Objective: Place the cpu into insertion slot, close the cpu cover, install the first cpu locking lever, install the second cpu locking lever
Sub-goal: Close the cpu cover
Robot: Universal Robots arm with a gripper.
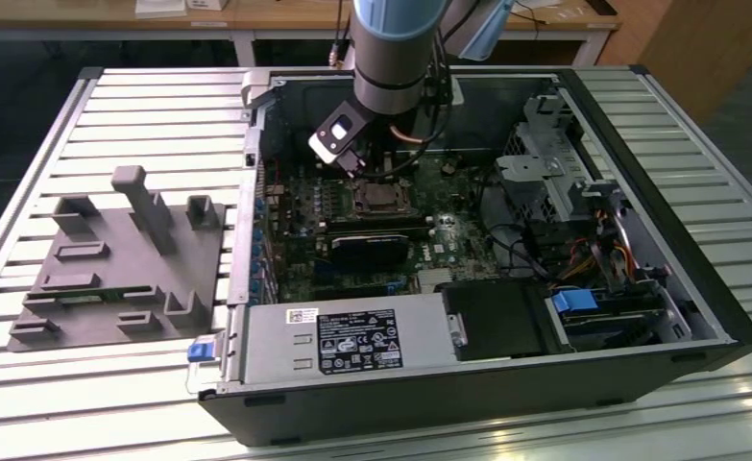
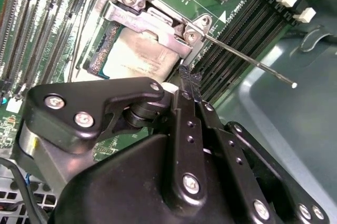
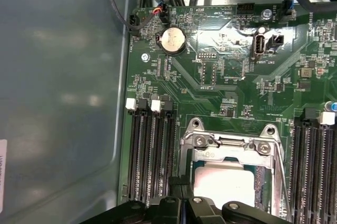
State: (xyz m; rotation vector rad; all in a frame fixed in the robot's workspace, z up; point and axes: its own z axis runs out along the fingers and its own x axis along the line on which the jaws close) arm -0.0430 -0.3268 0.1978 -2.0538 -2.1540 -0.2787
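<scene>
The dull grey square cpu [image 3: 224,182] lies in the dark square insertion slot [image 1: 378,199] under the closed silvery windowed cpu cover [image 3: 231,147], at five o'clock from the black gripper [image 2: 185,79] in the exterior view; the gripper is clenched on nothing. The thin steel locking lever [image 2: 247,58] standing free could, I judge, slip and miss its hook; I count one cpu, one cover, one free lever

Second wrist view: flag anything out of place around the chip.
One thin lever juts free from a corner of the cover across the memory slots, not latched down. The chip lies under the cover.
</scene>
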